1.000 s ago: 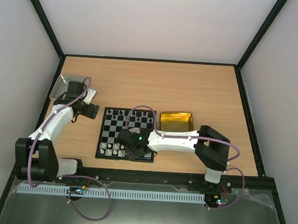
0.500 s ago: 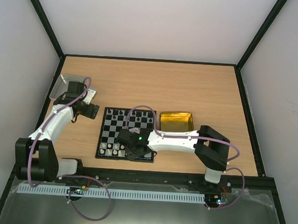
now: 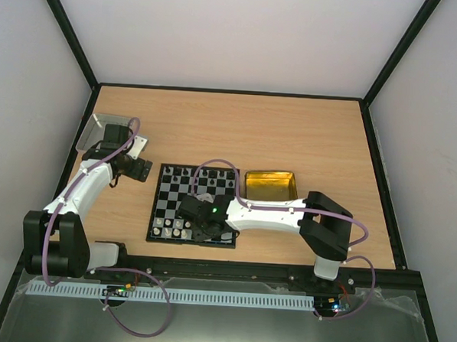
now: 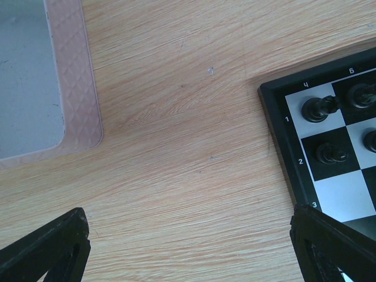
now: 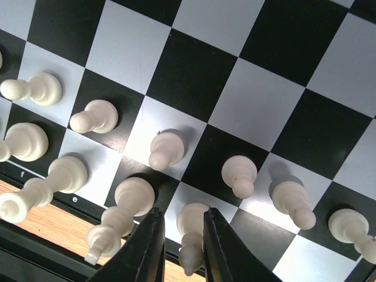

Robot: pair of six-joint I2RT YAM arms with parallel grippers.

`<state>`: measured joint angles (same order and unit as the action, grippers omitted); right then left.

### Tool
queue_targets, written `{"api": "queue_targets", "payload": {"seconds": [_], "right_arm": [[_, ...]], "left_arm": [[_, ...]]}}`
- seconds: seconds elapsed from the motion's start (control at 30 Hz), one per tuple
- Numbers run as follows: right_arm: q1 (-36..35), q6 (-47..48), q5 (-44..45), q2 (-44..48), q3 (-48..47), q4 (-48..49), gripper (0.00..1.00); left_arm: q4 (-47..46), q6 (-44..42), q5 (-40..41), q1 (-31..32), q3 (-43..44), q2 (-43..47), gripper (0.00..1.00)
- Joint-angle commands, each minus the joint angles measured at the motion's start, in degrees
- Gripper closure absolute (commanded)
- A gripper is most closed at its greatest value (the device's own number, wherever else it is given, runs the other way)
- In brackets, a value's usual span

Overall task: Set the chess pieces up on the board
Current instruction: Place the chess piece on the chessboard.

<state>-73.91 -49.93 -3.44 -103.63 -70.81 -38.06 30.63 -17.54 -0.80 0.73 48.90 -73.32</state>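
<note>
Overhead view from behind the arms, both wrist cameras looking straight down at close range, all sharing the board (image 3: 194, 204).

The board's (image 4: 294, 158) dark border carries small white markings: numbers 1, 2 and 3 down one side in the left wrist view, letters "f" and "e" in the right wrist view.

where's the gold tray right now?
In the top view the gold tray sits on the table right of centre, just off the chessboard's far right corner, with the right arm's white link passing along its near side.
</note>
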Motion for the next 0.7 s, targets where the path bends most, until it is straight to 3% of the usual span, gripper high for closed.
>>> {"api": "queue_targets", "payload": {"seconds": [0.0,0.5,0.67], "right_arm": [[-0.18,-0.08,2.05,0.99,-2.19,-2.40,0.82],[0.70,0.14,4.75,3.82,-3.49,-5.99,0.82],[4.64,1.10,7.68,7.52,-2.48,-8.67,0.81]], "left_arm": [[1.32,-0.13,0.28,0.22,0.93,1.07,0.07],[1.68,-0.04,0.02,0.23,1.28,1.29,0.07],[1.70,-0.11,0.09,0.23,1.28,1.36,0.07]]}}
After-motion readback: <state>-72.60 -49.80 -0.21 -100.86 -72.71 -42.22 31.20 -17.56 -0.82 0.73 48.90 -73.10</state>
